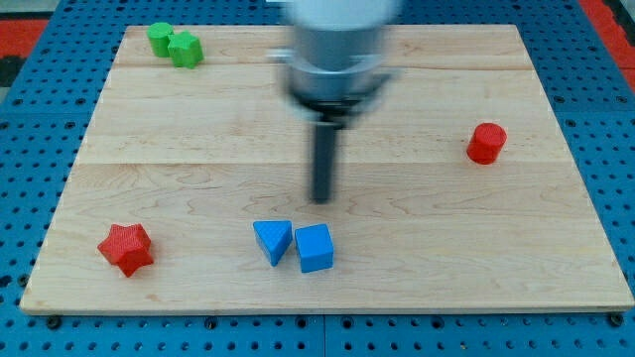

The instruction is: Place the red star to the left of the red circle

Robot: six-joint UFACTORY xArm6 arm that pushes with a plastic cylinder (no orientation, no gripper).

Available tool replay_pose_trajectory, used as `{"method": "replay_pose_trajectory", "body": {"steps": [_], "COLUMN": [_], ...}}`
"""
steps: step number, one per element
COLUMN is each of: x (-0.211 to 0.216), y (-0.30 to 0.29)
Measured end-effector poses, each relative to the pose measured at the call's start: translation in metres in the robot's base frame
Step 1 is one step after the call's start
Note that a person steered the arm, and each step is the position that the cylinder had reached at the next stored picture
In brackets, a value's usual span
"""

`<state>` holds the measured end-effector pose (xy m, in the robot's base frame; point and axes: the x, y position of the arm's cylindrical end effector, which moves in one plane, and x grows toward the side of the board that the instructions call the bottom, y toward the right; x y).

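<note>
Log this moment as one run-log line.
tip above blue blocks, touching nothing | red star bottom-left | red circle right | star not yet beside circle

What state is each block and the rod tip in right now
red star: flat on the board, near the view's bottom left, untouched.
red circle: standing alone at the view's right.
blue triangle: beside the blue cube, about touching.
green blocks: two pressed together, top left.
my tip: above the blue pair, touching nothing.
</note>
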<state>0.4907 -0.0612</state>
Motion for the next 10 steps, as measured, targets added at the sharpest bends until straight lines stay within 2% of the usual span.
{"method": "replay_pose_trajectory", "body": {"steps": [1, 2, 3, 5, 6, 7, 8, 9, 10], "x": [0.000, 0.030, 0.099, 0.074, 0.092, 0.087, 0.033, 0.006, 0.003], "y": [-0.144, -0.238, -0.235, -0.144, -0.137, -0.126, -0.111, -0.065, -0.010]}}
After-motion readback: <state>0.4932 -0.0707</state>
